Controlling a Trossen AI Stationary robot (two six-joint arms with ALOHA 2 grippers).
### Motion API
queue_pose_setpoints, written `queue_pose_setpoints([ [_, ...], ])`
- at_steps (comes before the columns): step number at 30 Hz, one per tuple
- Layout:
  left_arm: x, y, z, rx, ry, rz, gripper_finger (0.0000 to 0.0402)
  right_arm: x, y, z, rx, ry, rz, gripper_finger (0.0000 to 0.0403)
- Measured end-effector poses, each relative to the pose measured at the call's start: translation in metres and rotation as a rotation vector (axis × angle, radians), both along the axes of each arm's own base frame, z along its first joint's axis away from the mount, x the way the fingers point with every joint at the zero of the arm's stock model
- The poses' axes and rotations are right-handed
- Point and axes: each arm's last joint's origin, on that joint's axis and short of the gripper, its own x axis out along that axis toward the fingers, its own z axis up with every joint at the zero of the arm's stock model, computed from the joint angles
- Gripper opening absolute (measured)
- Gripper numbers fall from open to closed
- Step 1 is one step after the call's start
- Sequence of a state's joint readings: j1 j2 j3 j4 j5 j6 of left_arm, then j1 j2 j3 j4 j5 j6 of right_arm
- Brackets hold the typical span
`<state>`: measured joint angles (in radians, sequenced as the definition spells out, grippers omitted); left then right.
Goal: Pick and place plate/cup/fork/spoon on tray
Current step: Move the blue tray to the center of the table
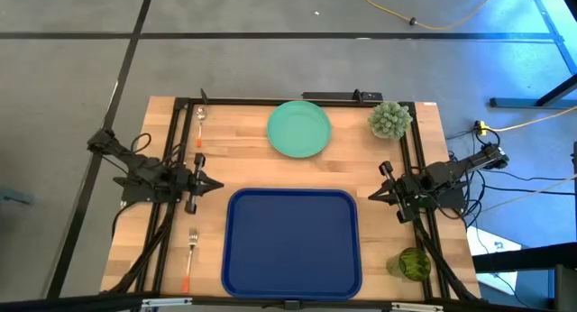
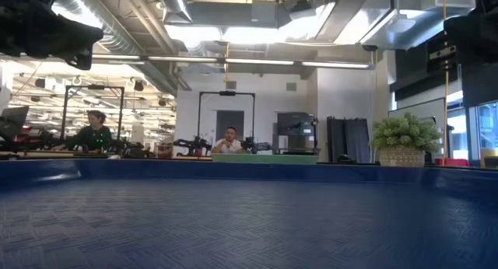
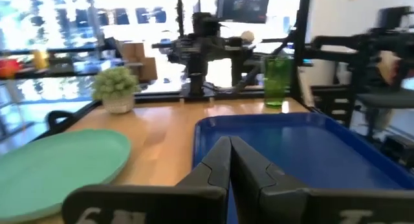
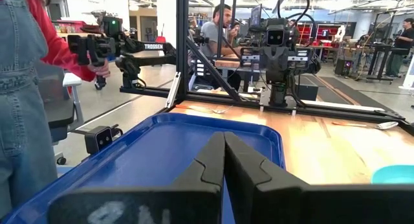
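A large dark-blue plastic tray, rectangular with rounded corners, a raised rim and a finely ribbed floor, is seen lying bare at the near middle of a pale butcher-block wooden desk. A round, flat mint-green plate is set on the wood beyond the tray's far edge, apart from it, with a spiky pale-green ball plant in a small pot near the far right corner. A translucent dark-green cup is stood just off the tray's right rim, near the desk's front right corner. The fork, silver with an orange handle, is laid lengthwise to the left of the tray; the spoon, of the same make, is laid near the far left corner. The left gripper is held well above the left side of the desk, its dark fingers pressed together and holding nothing. The right gripper is poised opposite it, just beyond the tray's far right corner, its fingers likewise closed on nothing. Open wood is left between the two. People are glimpsed in the room behind.
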<state>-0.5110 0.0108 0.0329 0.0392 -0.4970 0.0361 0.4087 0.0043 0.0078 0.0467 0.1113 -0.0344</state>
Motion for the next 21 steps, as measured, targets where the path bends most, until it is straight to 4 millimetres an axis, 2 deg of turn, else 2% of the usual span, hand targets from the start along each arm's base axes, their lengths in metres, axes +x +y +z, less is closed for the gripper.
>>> queue_pose_setpoints([
  [3, -0.002, 0.003, 0.010, 0.005, 0.025, 0.077, 0.0000, 0.000, 0.000, 0.000, -0.009, -0.003, -0.004, 0.0012],
  [10, -0.006, 0.009, 0.055, 0.000, 0.163, 0.186, 0.0000, 0.000, 0.000, 0.000, 0.010, 0.002, -0.011, 0.0012],
  [18, 0.007, 0.005, 0.100, -0.120, 0.409, 0.288, 0.0000, 0.000, 0.000, 0.000, 0.140, 0.046, -0.007, 0.0012],
  [21, 0.012, 0.005, 0.114, -0.202, 0.505, 0.332, 0.0000, -0.002, -0.002, 0.007, 0.210, 0.088, -0.019, 0.0012],
])
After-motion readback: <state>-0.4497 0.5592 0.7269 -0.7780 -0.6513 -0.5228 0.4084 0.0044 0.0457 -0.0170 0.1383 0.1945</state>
